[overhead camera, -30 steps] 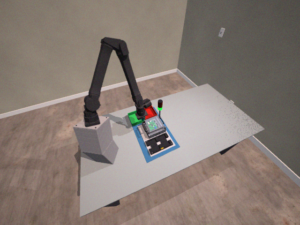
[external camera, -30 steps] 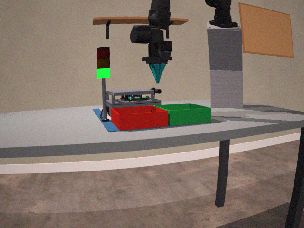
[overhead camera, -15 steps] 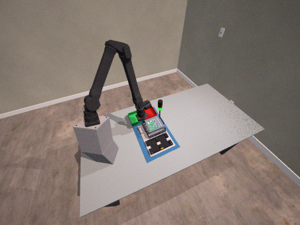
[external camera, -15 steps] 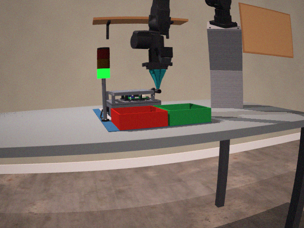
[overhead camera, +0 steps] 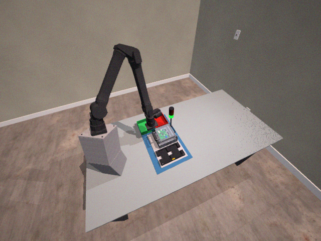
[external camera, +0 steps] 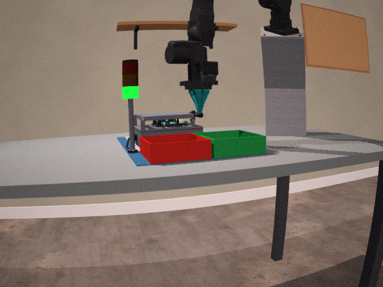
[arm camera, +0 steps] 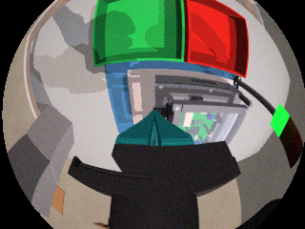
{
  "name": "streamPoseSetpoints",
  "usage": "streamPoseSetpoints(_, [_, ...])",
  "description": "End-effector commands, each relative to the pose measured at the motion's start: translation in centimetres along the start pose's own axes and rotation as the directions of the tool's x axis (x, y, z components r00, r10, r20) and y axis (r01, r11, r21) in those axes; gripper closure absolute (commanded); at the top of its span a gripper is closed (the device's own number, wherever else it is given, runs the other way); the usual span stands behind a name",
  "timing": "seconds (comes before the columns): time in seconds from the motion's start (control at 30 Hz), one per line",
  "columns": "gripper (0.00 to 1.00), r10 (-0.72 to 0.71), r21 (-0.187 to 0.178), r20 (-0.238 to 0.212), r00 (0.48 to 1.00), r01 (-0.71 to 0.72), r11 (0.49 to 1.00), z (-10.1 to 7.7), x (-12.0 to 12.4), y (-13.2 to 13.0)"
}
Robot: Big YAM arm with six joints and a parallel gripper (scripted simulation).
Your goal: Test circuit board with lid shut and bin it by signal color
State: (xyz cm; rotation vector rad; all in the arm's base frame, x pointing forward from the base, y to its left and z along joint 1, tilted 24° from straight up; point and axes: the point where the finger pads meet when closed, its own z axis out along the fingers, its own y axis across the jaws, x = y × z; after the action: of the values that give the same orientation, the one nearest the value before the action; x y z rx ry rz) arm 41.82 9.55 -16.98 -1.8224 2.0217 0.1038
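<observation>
The circuit board [overhead camera: 163, 133] lies inside the tester [overhead camera: 165, 136] under the shut clear lid; it also shows in the wrist view [arm camera: 202, 122]. The signal tower [external camera: 130, 92] beside the tester shows green; it is also in the top view [overhead camera: 171, 115]. My gripper [external camera: 199, 112] is shut and empty, its teal fingertips pointing down right at the small black tab [external camera: 199, 115] at the tester's end nearest the green bin. In the wrist view the shut fingers sit at the tester's left edge. Whether the tips touch the tab I cannot tell.
The red bin [external camera: 175, 147] and green bin [external camera: 236, 142] stand side by side on the blue mat next to the tester. The black tray [overhead camera: 169, 154] with two pockets lies on the mat beyond the tester. The arm's grey pedestal [overhead camera: 102, 147] stands at the table's end.
</observation>
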Motion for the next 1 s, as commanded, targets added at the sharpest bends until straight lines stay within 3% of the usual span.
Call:
streamPoseSetpoints(0.0, [1.00,-0.002,0.014,0.004,1.000,0.002,1.000,0.13,-0.29,-0.36])
streamPoseSetpoints(0.97, [1.00,-0.004,0.013,0.004,1.000,0.004,1.000,-0.53,-0.82,-0.92])
